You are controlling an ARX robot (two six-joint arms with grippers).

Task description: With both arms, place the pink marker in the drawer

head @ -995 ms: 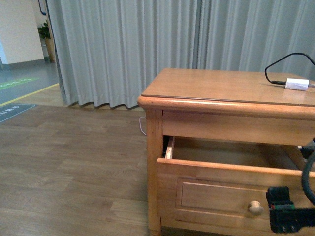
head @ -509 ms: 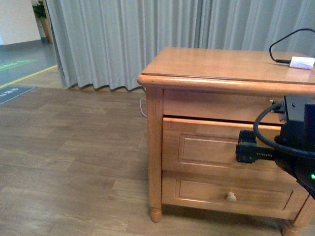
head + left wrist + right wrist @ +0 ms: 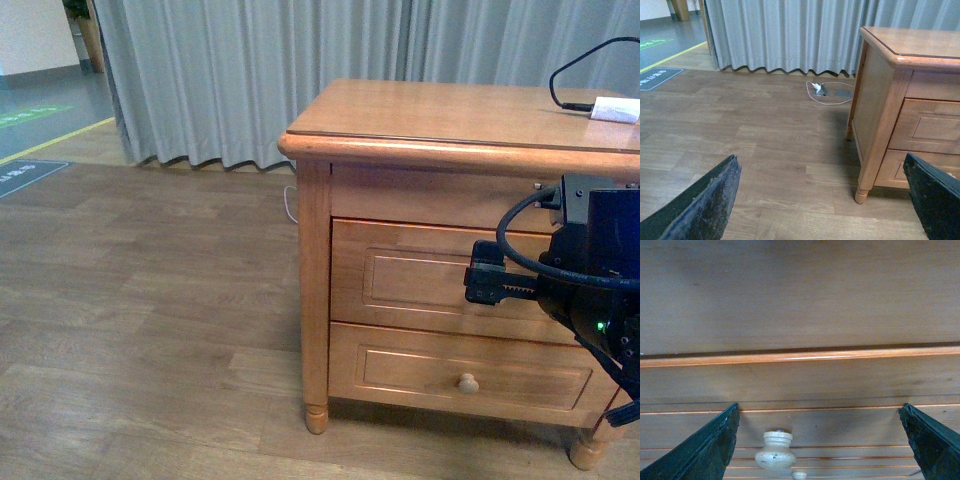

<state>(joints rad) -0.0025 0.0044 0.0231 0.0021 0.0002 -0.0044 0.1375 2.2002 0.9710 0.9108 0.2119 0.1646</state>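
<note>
The pink marker shows in no view. The drawer (image 3: pixel 405 278), the cabinet's upper one, stands pushed in flush with the frame. My right arm (image 3: pixel 590 270) hangs in front of the drawer's right half and hides its knob in the front view. In the right wrist view my right gripper (image 3: pixel 820 410) is open, close to the drawer front (image 3: pixel 840 380), with the round knob (image 3: pixel 775 452) between its fingers but nearer one of them, untouched. My left gripper (image 3: pixel 820 157) is open over bare floor, away from the cabinet's left side, with nothing between its fingers.
A white plug with a black cable (image 3: pixel 613 108) lies on the cabinet top at the back right. The lower drawer (image 3: pixel 400 370) is shut, its knob (image 3: pixel 467 383) showing. Grey curtains (image 3: pixel 250 70) hang behind. A white cable (image 3: pixel 822 90) lies on the wooden floor by the curtain.
The drawer stood pulled out a second ago and is now shut. My right arm has come up in front of it, and the cabinet sits further back in view.
</note>
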